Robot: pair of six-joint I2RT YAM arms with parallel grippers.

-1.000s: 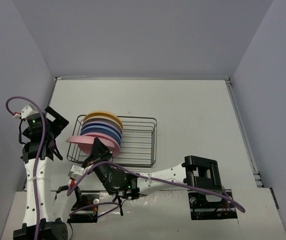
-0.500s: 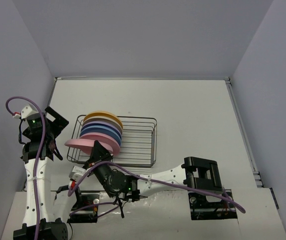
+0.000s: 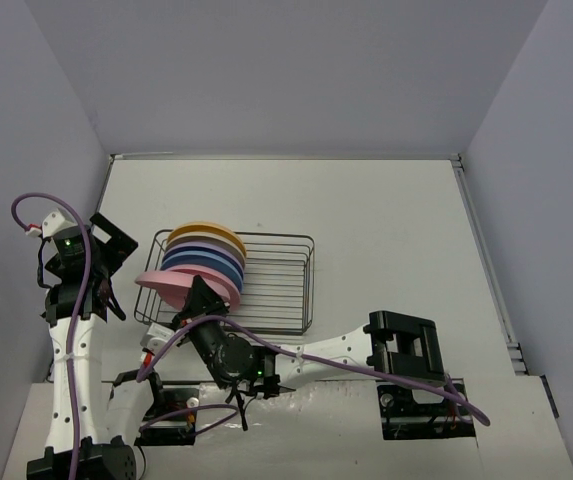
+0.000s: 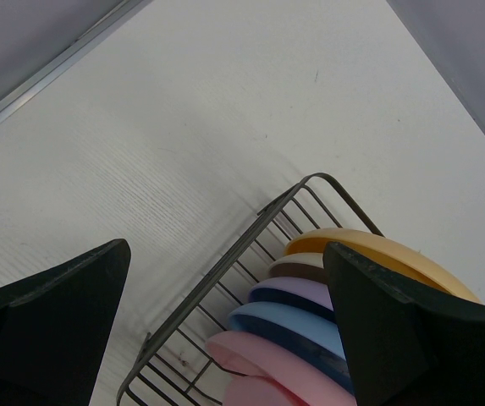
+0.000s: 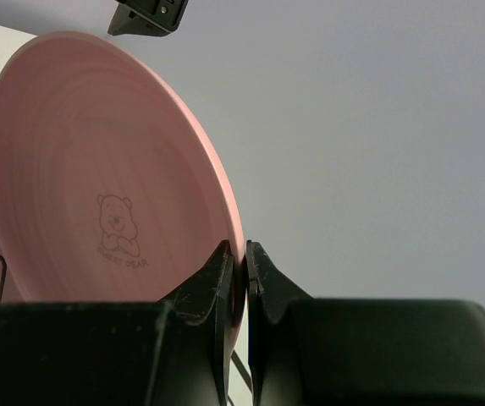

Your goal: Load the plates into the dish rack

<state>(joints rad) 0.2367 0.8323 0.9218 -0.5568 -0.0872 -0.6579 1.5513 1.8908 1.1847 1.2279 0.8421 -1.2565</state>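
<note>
The dish rack (image 3: 281,285) is dark wire and holds a leaning row of plates on its left side: yellow-orange (image 3: 206,232), cream, purple (image 3: 202,254), blue (image 3: 204,266) and a pink one in front. My right gripper (image 3: 200,297) is shut on the rim of another pink plate (image 3: 164,280), tilted over the rack's near-left corner. In the right wrist view this pink plate (image 5: 98,169) shows a bear print, with the gripper (image 5: 246,269) pinching its edge. My left gripper (image 3: 118,250) hangs open just left of the rack, with the rack wire (image 4: 225,269) and plates (image 4: 286,323) between its fingers (image 4: 411,338) in view.
The rack's right half (image 3: 286,262) holds no plates. White table (image 3: 386,230) stretches behind and to the right, closed in by grey walls. The right arm's base (image 3: 411,385) and purple cables lie along the near edge.
The pink plate in my right gripper dipped slightly toward the near left, then came back up to the rack's corner. The left arm has not moved.
</note>
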